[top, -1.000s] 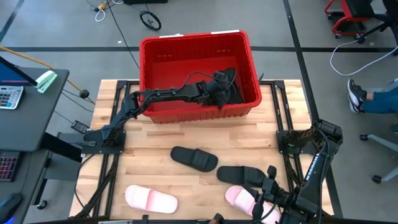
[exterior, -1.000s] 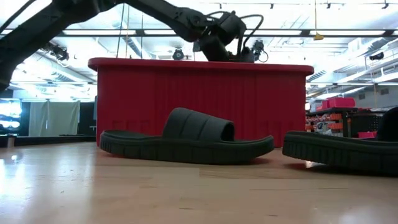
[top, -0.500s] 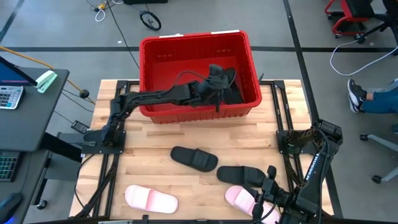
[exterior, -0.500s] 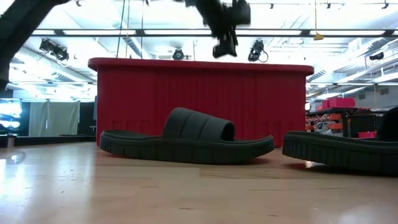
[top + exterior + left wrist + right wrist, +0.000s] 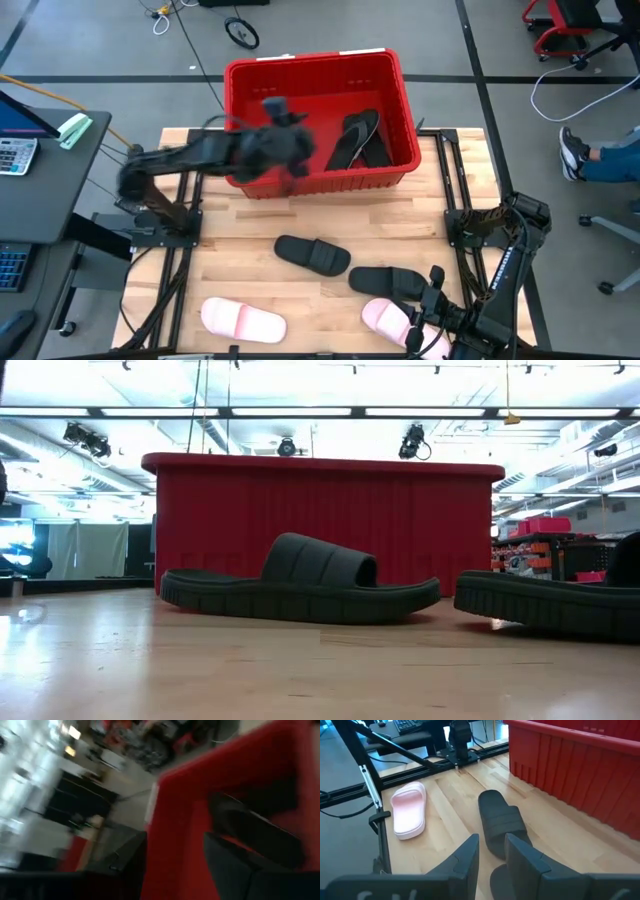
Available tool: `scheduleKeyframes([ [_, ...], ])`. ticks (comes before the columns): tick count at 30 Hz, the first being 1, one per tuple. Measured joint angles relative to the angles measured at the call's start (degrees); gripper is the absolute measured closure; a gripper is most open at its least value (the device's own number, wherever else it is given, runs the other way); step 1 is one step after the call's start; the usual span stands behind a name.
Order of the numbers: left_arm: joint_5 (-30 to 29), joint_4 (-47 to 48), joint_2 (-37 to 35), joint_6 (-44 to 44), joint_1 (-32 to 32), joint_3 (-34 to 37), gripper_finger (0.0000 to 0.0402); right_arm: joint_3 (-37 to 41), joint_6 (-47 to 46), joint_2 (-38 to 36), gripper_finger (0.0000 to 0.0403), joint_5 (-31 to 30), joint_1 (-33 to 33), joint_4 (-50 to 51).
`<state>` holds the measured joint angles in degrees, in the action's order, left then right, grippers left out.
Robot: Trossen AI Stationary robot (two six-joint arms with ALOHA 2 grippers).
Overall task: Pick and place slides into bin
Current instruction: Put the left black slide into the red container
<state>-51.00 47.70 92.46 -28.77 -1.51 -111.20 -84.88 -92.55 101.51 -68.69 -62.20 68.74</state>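
The red bin (image 5: 310, 62) stands at the table's far side, with two black slides (image 5: 360, 138) lying in its right part. My left gripper (image 5: 285, 138) is open and empty, blurred, over the bin's near wall; its wrist view (image 5: 175, 840) shows a black slide (image 5: 260, 835) inside the bin. On the table lie two black slides (image 5: 312, 255) (image 5: 390, 282) and two pale pink slides (image 5: 243, 320) (image 5: 395, 322), all on their soles. My right gripper (image 5: 425, 305) waits open at the near edge, over the right pink slide.
The low view shows one black slide (image 5: 300, 585) in front of the bin's wall (image 5: 320, 510) and another (image 5: 550, 600) at the right. Bare wood lies between the bin and the slides. A desk with a calculator (image 5: 15, 155) stands left of the table.
My left gripper has risen out of the bin's right part and swung fast toward the table's left edge, now over the bin's near wall. The black slide it was at stays in the bin beside the other one. My right arm has kept still.
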Motion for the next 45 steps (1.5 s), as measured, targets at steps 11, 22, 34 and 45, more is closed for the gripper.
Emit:
scheduleKeyframes([
  [11,29.5,33.0,-7.8,46.3,-11.6,0.0,0.0236,0.0,0.2,0.0,0.0302,0.5,2.3,-0.2],
  [22,32.2,36.6,0.6,59.5,-19.3,0.3,0.0242,0.0,-0.7,0.0,0.0302,2.6,3.4,-1.8],
  [34,41.2,12.3,4.7,59.6,-20.4,28.5,0.0250,0.0,1.2,0.0,0.0302,2.8,3.3,-6.2],
  [45,47.0,-29.9,4.2,59.7,-20.4,47.8,0.0281,0.0,1.2,0.0,0.0302,4.1,3.3,-7.6],
])
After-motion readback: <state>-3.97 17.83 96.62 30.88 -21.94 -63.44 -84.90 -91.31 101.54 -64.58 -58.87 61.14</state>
